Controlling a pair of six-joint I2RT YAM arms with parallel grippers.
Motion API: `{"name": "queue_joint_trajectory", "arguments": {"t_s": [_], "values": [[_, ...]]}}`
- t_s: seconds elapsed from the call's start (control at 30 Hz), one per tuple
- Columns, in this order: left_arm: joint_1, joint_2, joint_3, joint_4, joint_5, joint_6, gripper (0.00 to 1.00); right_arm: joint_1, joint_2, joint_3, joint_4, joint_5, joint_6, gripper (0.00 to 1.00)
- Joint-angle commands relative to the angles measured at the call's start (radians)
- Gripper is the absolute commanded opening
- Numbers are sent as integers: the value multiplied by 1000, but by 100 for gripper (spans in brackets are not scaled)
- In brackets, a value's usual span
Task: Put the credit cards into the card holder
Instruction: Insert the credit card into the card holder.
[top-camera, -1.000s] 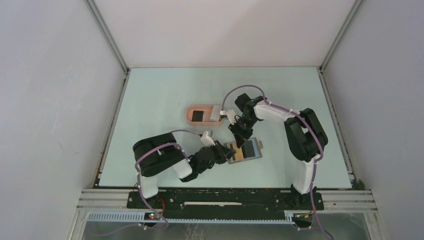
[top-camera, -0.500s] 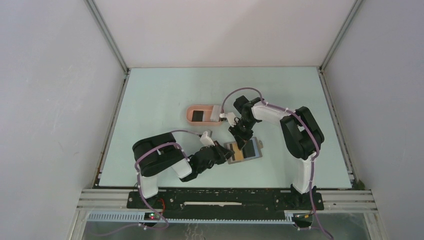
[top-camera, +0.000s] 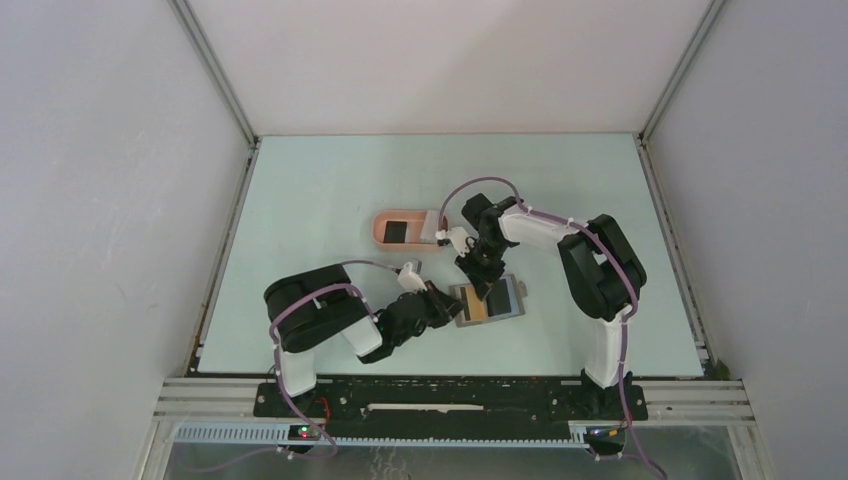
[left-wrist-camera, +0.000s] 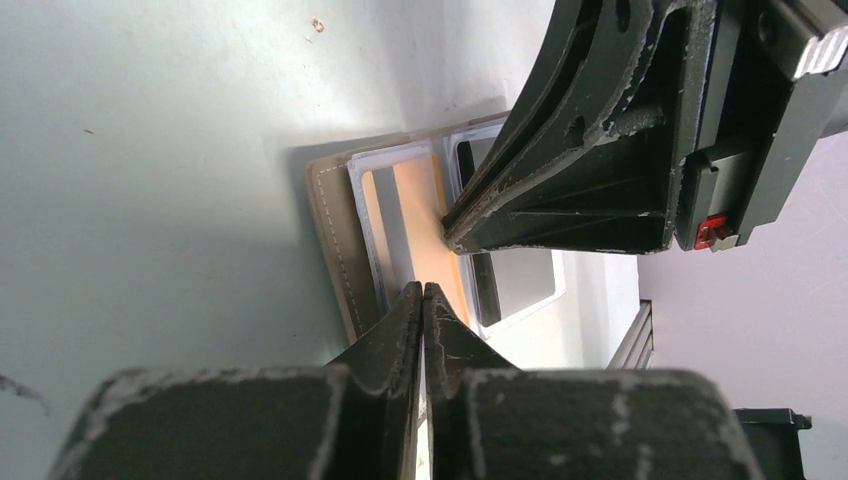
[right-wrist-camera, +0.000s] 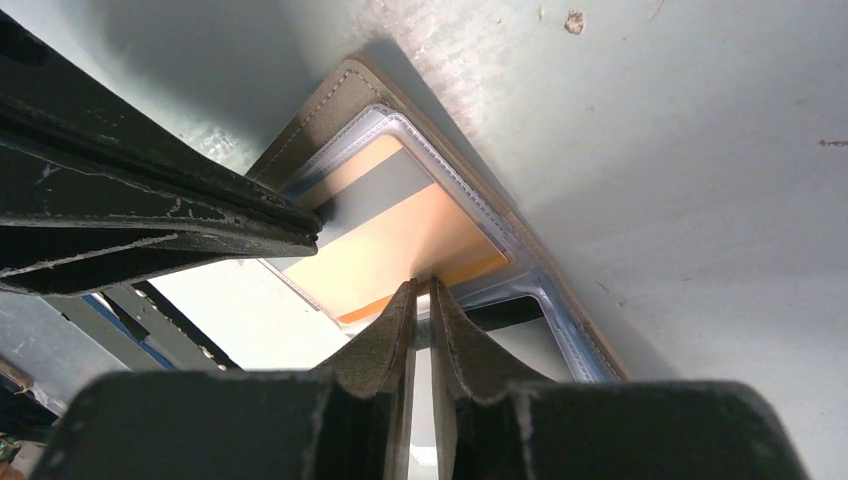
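Noting the main risk first: the yellow-orange card (right-wrist-camera: 400, 235) lies flat in the clear sleeve (right-wrist-camera: 455, 185) of the grey wallet (left-wrist-camera: 328, 230), and only its thin edge is offered to the right gripper (right-wrist-camera: 420, 288); a pinch that shallow could slip off, or the sleeve could cling so that the whole wallet drags along with the card.

Right gripper: jaws almost together, a thin slit between them, tips on one long edge of the card; cannot tell whether the edge is actually nipped.

Left gripper (left-wrist-camera: 422, 292): fingers pressed fully together, tips at the wallet's near side; cannot tell whether they pinch the sleeve or merely rest there; if that hold gives, nothing pins the wallet down.

Second risk: the two grippers work tip to tip over one small card; a sideways drift by either could knock the other, or bend the card.

Card attitude: stripe face up; long axis runs crosswise to the left fingers, and roughly in line with the right fingers' reach; the stripe lies along that axis.

Pink tray (top-camera: 380, 228): near the right gripper, off to its side, away from the wallet; well apart from the left gripper; a black card (top-camera: 397, 230) lies inside it.
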Motion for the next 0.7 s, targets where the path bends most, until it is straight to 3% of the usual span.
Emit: {"name": "queue_joint_trajectory", "arguments": {"t_s": [0.0,0.4,0.67], "values": [[12,-14,-27,-41,-3,21,7,-10,-25,6,-33,102,-18,18],[15,-85,-30,-10,25,94,14,-36,-152,-7,-68,-11,-74,18],[15,-292,-68,-34,59,282,22,-70,-422,-50,-33,-72,-120,18]]}}
